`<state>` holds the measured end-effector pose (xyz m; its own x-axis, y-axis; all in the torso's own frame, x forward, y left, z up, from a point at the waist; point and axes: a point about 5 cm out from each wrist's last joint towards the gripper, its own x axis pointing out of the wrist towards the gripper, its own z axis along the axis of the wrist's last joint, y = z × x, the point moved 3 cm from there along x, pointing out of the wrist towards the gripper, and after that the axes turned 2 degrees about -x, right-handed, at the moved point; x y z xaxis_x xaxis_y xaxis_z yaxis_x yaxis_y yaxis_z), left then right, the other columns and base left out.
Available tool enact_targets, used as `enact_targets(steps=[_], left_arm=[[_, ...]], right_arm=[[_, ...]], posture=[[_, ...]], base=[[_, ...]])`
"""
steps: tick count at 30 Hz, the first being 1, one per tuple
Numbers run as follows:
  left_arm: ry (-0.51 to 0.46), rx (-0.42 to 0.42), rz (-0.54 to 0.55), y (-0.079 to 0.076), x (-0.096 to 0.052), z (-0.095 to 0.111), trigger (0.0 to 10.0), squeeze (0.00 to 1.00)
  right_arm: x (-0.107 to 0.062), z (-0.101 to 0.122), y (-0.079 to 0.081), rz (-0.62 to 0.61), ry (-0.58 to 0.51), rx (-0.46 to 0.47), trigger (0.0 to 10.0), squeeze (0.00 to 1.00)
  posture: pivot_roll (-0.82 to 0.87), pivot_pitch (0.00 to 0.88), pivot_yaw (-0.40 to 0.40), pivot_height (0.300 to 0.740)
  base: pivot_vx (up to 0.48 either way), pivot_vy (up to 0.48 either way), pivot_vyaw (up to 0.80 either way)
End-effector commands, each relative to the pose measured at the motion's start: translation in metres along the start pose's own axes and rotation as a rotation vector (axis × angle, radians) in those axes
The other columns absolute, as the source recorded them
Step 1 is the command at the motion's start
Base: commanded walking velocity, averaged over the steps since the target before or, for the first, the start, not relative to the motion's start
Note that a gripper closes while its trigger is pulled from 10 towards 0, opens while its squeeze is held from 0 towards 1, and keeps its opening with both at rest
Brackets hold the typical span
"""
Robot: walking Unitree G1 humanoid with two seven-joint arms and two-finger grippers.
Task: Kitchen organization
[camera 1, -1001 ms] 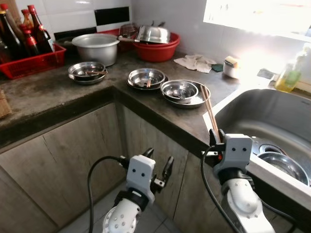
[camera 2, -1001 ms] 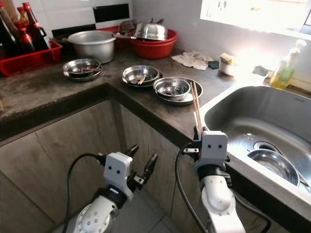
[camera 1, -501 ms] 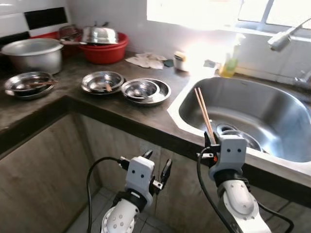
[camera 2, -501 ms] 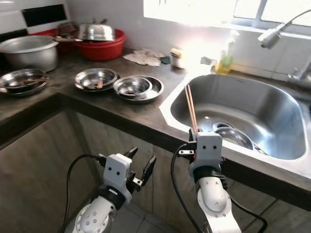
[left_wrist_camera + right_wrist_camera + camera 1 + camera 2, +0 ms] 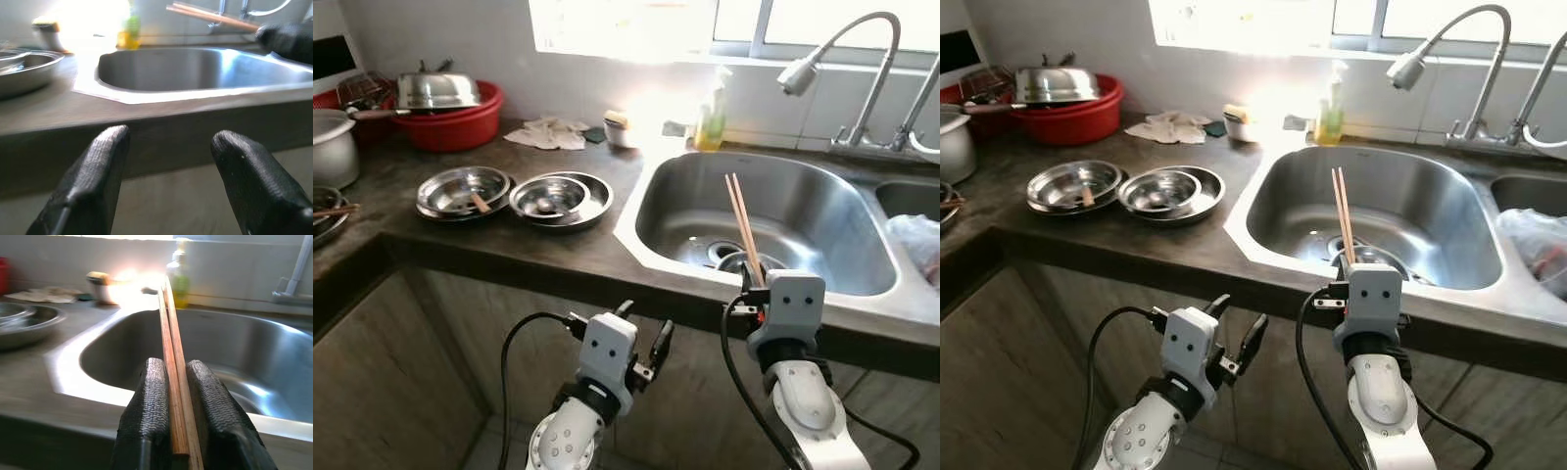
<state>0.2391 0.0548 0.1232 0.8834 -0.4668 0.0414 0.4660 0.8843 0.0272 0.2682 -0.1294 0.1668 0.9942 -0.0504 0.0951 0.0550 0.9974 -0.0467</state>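
Right wrist view: right gripper (image 5: 178, 382) jaws clamp two chopsticks (image 5: 169, 342); left gripper (image 5: 166, 161) jaws spread, empty.

Right gripper (image 5: 177, 382) has its jaws clamped on the chopsticks (image 5: 742, 227), just short of the table (image 5: 538, 250) edge. Straight past the jaws the sink (image 5: 671, 211) basin is mostly open, only a steel bowl (image 5: 1386, 264) low by the drain. Faucet (image 5: 837, 59) arcs above at the far side. Stacked steel plates (image 5: 558, 199) crowd the table off to the jaws' left.
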Motion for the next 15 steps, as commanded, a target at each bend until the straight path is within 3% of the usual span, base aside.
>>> enact_targets(steps=[1, 5, 15], left_arm=[[-0.004, -0.001, -0.007, -0.0024, 0.0019, 0.0024, 10.0, 0.0], [-0.002, 0.03, -0.014, -0.0038, 0.0018, 0.0023, 10.0, 0.0], [0.002, 0.032, -0.023, -0.0043, 0.0018, 0.0014, 10.0, 0.0]], right_arm=[[0.0019, 0.0028, -0.003, -0.012, -0.006, -0.015, 10.0, 0.0], [0.0037, 0.0025, -0.0044, -0.013, -0.003, -0.02, 10.0, 0.0], [0.0076, 0.0043, -0.0058, -0.012, -0.005, -0.02, 10.0, 0.0]], posture=[[0.1, 0.001, -0.034, 0.74], [0.1, 0.001, -0.034, 0.74], [0.1, 0.002, -0.032, 0.74]], base=[[0.0, 0.0, 0.0], [0.0, -0.122, 0.0], [0.0, -0.418, 0.0]])
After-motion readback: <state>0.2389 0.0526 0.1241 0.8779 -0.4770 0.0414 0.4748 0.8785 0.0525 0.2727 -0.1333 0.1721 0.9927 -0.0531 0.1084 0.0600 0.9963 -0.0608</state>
